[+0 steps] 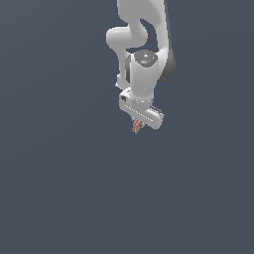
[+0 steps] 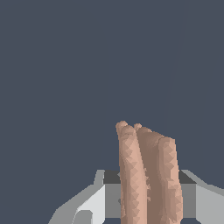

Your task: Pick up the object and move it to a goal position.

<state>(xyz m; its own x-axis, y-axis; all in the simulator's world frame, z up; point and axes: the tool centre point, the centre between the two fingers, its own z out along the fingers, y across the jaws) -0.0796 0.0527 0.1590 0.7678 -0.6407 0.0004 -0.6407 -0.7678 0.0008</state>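
Observation:
The object (image 1: pixel 137 126) is a small elongated orange-brown thing with a lumpy, ridged surface. In the exterior view it pokes out below the white gripper (image 1: pixel 138 124), which hangs from the white arm near the middle of the picture. In the wrist view the object (image 2: pixel 148 175) stands large between the two grey-white fingers (image 2: pixel 89 205), which press on its sides. The gripper (image 2: pixel 148 210) is shut on it. The fingertips are hidden behind the object and the hand in the exterior view.
A plain dark blue-grey surface (image 1: pixel 59 188) fills the rest of both views. No goal marker or other object shows.

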